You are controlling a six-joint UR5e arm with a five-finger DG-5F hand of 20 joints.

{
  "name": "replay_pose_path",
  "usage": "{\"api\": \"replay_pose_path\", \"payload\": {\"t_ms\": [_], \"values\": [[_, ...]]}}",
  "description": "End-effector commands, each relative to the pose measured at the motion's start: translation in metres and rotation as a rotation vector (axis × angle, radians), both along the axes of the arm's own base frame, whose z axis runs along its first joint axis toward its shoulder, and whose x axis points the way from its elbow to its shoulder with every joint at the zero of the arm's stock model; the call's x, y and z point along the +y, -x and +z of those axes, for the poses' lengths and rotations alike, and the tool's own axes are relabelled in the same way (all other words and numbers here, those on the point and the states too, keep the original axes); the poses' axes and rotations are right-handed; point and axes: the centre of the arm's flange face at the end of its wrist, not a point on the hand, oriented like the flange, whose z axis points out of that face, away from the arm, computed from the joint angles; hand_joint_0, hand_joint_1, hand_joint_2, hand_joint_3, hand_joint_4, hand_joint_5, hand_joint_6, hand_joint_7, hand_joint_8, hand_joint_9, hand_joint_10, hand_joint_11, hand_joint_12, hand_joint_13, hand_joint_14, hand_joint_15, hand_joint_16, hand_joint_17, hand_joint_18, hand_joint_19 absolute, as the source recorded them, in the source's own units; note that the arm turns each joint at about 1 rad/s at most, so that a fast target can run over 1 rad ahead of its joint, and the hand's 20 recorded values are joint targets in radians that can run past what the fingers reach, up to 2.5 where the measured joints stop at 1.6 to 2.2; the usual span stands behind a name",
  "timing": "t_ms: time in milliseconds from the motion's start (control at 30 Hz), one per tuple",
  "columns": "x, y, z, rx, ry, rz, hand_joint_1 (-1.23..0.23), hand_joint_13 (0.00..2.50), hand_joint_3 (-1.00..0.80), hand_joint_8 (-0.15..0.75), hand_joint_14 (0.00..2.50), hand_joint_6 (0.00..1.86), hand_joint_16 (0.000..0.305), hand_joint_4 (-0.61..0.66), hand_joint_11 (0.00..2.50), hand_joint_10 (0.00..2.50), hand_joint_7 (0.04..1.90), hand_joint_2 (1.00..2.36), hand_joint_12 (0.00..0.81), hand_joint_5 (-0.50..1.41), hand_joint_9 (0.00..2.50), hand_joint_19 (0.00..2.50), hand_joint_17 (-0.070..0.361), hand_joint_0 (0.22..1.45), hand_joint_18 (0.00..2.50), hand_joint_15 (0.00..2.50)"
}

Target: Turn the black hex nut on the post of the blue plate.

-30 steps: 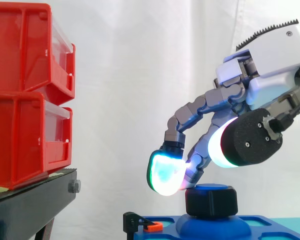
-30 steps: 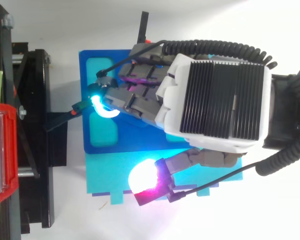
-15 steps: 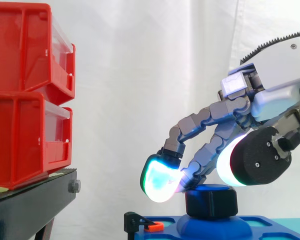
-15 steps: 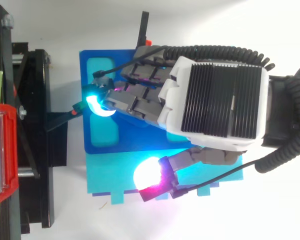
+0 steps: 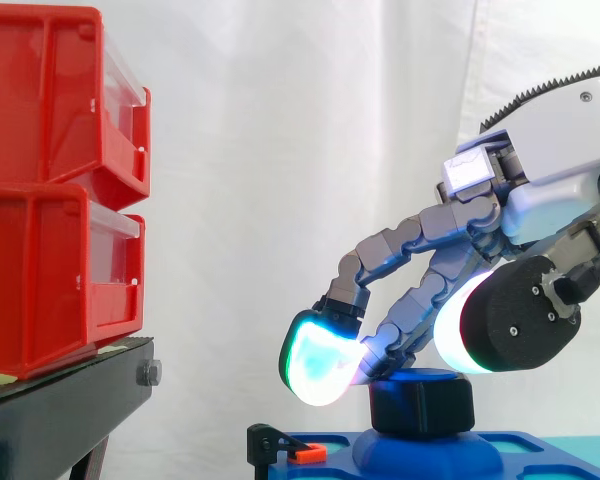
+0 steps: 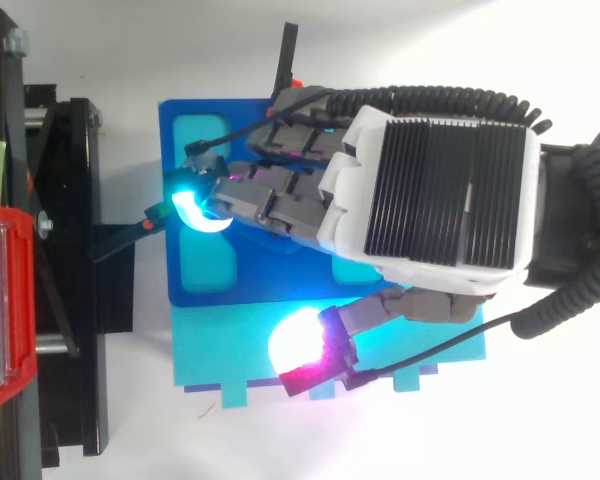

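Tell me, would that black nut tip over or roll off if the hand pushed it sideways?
Probably not: the black hex nut sits low and wide on the raised hub of the blue plate, so it looks stable. It looks stiff, likelier to turn than squash under the hand. Its matte surface seems unlikely to slip.

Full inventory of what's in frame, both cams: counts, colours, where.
red bins: 2, red, stacked on the stand at left
black stand: 1, black, under the bins
blue plate: 1, blue, beside the stand
black hex nut: 1, black, on the plate's raised centre
teal board: 1, teal, under the plate
clamps: 2, black with orange tabs, one at the plate's edge facing the stand, one at its far edge (top of the top view)
white curtain: 1, white, behind
hand: 1, grey-white, glowing pads, open, over the nut
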Motion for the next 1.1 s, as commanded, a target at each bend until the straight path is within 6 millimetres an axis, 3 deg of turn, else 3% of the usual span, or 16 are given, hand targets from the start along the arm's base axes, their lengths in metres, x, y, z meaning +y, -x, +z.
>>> {"api": "replay_pose_path", "payload": {"t_ms": [0,300,633,1067], "values": [[-0.001,0.0,0.0,0.0,-0.002,-0.001,-0.43,0.57,-0.5,0.355,0.0,0.5,0.061,0.35,0.1,0.0,0.95,1.0,0.416,-0.13,0.8,0.18,0.136,0.52,0.42,0.06],[-0.001,0.0,0.003,-0.005,-0.001,0.0,-0.43,0.61,-0.5,0.347,0.0,0.5,0.062,0.3,0.16,0.0,0.93,1.0,0.42,-0.16,0.74,0.21,0.139,0.52,0.45,0.1],[-0.006,0.001,0.028,0.021,0.015,-0.001,-0.43,0.64,-0.5,0.342,0.0,0.5,0.062,0.31,0.12,0.0,0.9,1.0,0.425,-0.16,0.7,0.22,0.14,0.52,0.5,0.11],[-0.019,0.01,0.047,0.029,0.028,-0.014,-0.43,0.64,-0.5,0.348,0.0,0.5,0.062,0.31,0.13,0.0,0.9,1.0,0.427,-0.16,0.7,0.22,0.139,0.52,0.51,0.11]]}}
